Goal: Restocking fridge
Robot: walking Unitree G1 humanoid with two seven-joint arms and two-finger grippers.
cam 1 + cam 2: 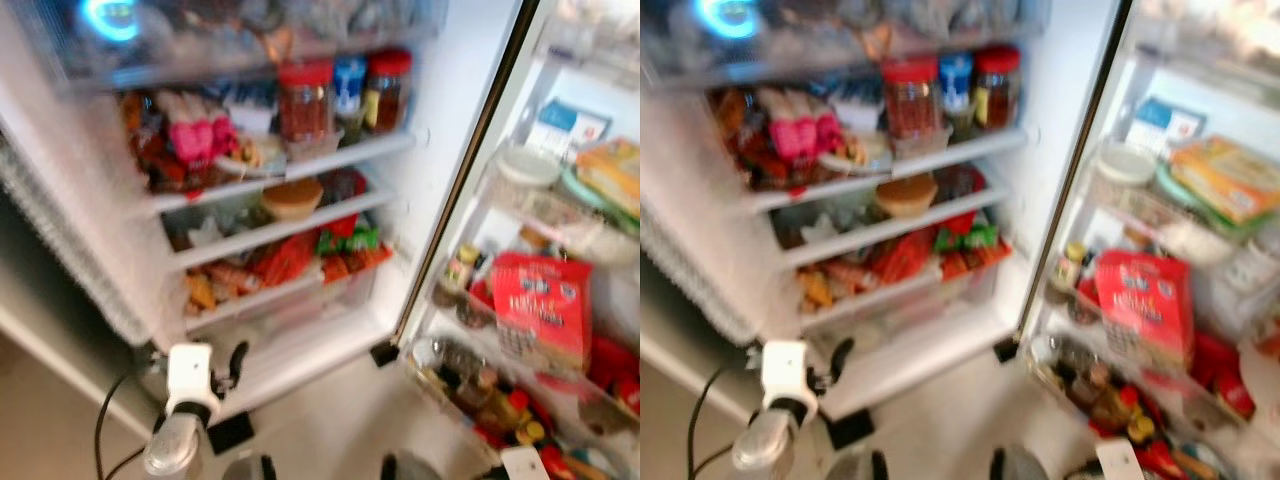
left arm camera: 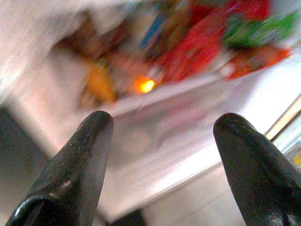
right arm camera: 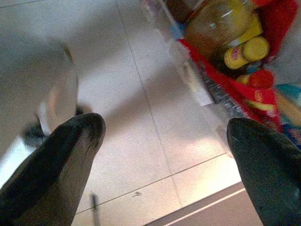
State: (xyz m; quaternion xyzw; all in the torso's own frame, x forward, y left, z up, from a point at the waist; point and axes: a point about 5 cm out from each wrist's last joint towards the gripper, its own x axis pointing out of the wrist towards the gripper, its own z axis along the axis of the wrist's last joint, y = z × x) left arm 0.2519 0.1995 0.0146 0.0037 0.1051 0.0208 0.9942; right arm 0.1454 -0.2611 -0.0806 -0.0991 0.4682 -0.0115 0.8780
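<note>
From the head view, the open fridge (image 1: 400, 230) is standing crammed, red-lidded jars (image 1: 305, 98) at twelve o'clock, the left gripper (image 1: 225, 370) hovering at seven. Its wrist view is showing fingers (image 2: 75, 169) spread, empty, facing the crisper drawer (image 2: 160, 141). The right gripper (image 3: 164, 165) is gaping over floor tiles (image 3: 141, 117) beside door bottles (image 3: 242, 52). Nothing is in hand; fetching stock probably comes next.

Motion blur softens the whole fridge (image 1: 400, 150); the packets on its shelves and the print on the red bag (image 1: 540, 305) in the door cannot be read. The door shelves run off the picture's right edge. The left gripper (image 2: 160, 141) has both fingers cut by the frame's lower edge, the food beyond smeared. The right gripper (image 3: 164, 155) is likewise cropped, but the yellow-capped bottle (image 3: 244, 52) nearby is well in frame.
</note>
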